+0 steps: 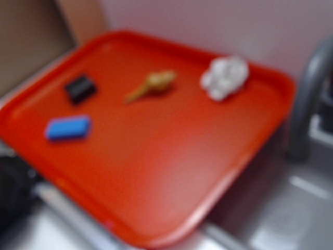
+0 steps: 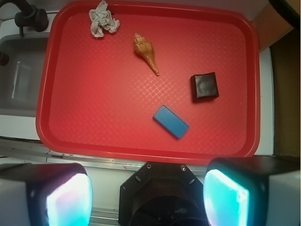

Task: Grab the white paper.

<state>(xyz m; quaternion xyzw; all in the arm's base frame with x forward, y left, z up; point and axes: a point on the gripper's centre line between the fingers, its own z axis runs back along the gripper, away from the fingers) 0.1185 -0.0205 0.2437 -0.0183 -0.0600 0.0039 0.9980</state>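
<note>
White paper [image 2: 103, 19] sits crumpled in one far corner of the red tray [image 2: 141, 136], well apart from the seashell [image 2: 146, 52], black block [image 2: 204, 86] and blue block [image 2: 170, 122]. The gripper [image 2: 148, 200] hangs beyond the opposite edge, jaws spread wide, holding nothing, probably so the whole tray stays in view.

The exterior view is blurring everything, the white paper [image 1: 225, 77] included. The wrist view's bottom edge is cutting off both fingers [image 2: 63, 197].

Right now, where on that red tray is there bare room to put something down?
The widest bare patch on the tray is the near-left part, below the white paper and left of the blue block. It is more crowded around the seashell and black block.
</note>
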